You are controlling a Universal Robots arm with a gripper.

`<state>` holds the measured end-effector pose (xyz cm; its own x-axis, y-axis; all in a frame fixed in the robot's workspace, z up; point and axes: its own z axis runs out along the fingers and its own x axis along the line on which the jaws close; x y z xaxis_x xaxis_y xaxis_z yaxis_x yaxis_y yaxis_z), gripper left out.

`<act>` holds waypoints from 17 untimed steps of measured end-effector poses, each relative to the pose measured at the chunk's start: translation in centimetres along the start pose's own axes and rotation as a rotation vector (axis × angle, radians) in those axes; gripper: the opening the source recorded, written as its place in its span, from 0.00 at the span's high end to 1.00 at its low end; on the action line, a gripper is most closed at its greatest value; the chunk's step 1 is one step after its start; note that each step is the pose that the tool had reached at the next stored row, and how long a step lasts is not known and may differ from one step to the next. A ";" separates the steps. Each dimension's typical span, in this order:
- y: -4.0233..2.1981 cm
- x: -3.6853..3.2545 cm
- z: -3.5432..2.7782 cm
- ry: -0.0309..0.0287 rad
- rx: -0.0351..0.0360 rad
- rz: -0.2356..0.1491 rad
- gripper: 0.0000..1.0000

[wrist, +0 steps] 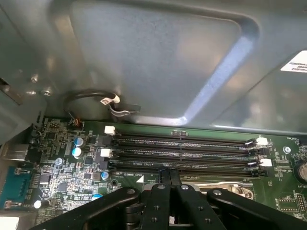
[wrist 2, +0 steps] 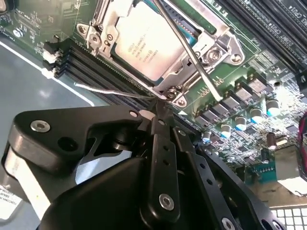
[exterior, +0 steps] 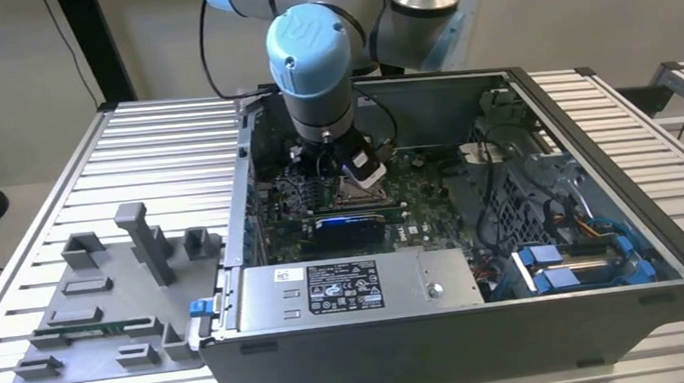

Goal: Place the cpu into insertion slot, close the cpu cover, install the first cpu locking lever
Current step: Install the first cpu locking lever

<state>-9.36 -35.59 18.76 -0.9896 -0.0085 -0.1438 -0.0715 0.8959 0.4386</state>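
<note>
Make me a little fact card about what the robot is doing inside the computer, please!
place: open computer case on a ribbed metal table
cpu: lying flat in the insertion slot
cpu cover: down around the chip
locking lever: thin metal rod slanting across the cover
gripper: fingers together, tip at the socket's corner
memory slots: long, dark, beside the socket

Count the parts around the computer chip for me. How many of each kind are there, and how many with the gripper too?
In the second wrist view:
cpu: 1
cpu cover: 1
thin metal levers: 2
gripper: 1
Total: 5
</note>
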 end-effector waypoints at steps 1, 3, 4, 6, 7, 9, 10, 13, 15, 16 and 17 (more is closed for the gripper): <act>-0.02 -0.05 0.04 0.0002 0.0000 0.000 1.00; -0.05 -0.17 0.10 0.0008 -0.0002 -0.001 1.00; -0.07 -0.22 0.13 0.0011 -0.0002 -0.002 1.00; -0.09 -0.31 0.19 0.0016 -0.0003 -0.003 1.00; -0.11 -0.36 0.22 0.0018 -0.0004 -0.004 1.00; -0.13 -0.47 0.28 0.0024 -0.0007 -0.005 1.00; -0.14 -0.53 0.30 0.0027 -0.0008 -0.005 1.00; -0.18 -0.77 0.40 0.0034 -0.0013 -0.007 1.00; -0.20 -0.93 0.45 0.0040 -0.0015 -0.008 1.00; -0.21 -1.03 0.47 0.0044 -0.0015 -0.009 1.00; -0.22 -1.12 0.50 0.0046 -0.0015 -0.009 1.00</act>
<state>-8.17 -35.56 18.38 -0.9894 -0.0189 -0.1438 -0.0809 0.8950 0.4386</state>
